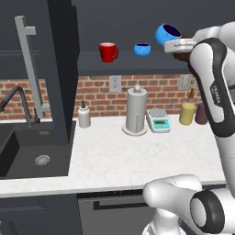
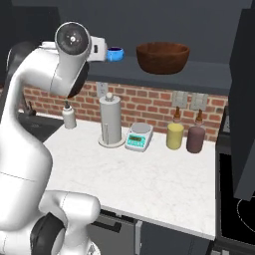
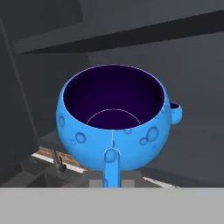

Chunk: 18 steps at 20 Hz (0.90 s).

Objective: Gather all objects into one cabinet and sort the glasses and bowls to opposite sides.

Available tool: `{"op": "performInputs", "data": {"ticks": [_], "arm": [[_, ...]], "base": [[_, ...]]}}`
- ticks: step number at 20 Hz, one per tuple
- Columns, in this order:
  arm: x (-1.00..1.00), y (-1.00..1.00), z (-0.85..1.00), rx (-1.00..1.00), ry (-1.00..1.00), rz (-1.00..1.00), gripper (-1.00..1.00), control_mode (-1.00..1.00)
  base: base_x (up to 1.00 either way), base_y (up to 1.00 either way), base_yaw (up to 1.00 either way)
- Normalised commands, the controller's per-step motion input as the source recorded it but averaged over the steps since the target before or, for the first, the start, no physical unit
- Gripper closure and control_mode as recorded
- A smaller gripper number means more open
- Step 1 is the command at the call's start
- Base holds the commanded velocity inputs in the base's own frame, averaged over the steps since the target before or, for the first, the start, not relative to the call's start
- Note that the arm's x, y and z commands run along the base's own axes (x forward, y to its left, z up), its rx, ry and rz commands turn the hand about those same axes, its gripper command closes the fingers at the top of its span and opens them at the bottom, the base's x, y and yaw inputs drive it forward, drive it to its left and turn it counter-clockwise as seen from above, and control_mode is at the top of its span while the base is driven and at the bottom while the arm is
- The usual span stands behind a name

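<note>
you're in a home kitchen: white marble counter (image 1: 137,156), red brick backsplash (image 1: 156,87), dark sink (image 1: 27,156) with black faucet (image 1: 18,103), paper towel holder (image 1: 136,111), kitchen scale (image 1: 159,120), dark wall cabinets (image 1: 133,64).

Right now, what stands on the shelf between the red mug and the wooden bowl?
One small blue cup, right of the red mug; the wooden bowl appears in the right base view.
</note>
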Motion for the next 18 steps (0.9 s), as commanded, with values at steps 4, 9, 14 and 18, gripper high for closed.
{"op": "performInputs", "data": {"ticks": [4,9,14,18], "arm": [[-0.17,-0.27,0.13,-0.40,0.19,0.01,1.00,-1.00],[-0.10,-0.03,0.00,-0.18,0.05,0.05,1.00,-1.00],[0.00,0.02,-0.08,0.00,0.00,0.00,1.00,-1.00],[0.00,0.11,-0.48,-0.01,0.00,0.01,1.00,-1.00]], "base": [[0.00,0.00,0.00],[0.00,0.00,0.00],[0.00,0.00,0.00],[0.00,0.00,0.00]]}}
